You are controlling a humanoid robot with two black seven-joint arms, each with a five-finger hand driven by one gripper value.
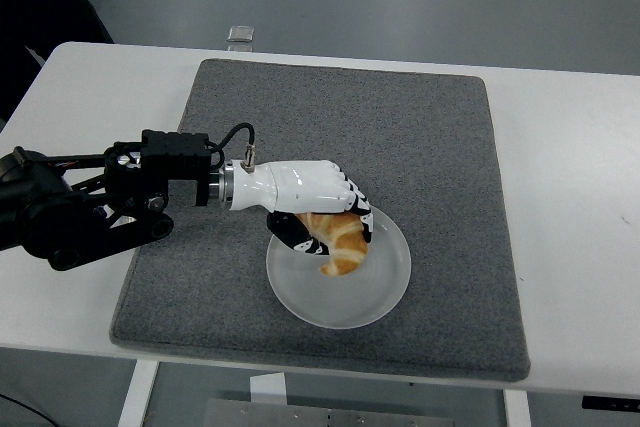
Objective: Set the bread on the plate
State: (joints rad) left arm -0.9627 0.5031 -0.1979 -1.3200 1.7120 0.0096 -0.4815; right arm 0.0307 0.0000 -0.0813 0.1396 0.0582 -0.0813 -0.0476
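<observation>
Reaching in from the left edge, the left arm (90,209) runs nearly level over the table, black links and a cable loop at the wrist, ending in a white-shelled left hand (305,202) with black-and-white patterned fingers (292,235). Hand lies knuckles-up, fingers curled down and under — closed around the bread (338,239).

Nearest the camera: the front edge of the grey mat (300,342), coarse felt-like texture, rectangular with rounded corners, lying on the smooth white table (580,197). On the mat's near-centre sits the plate (345,302), round, translucent white, shallow raised rim.

Bread is a croissant — golden-brown, glossy, crescent-shaped with ridged bands. It sits inside the curled fingers, under the palm, its lower tip pointing down toward the plate's inner surface, over the plate's middle. Whether the tip touches the plate cannot be told.

Farther back, a small clear object (238,36) at the table's far edge.
</observation>
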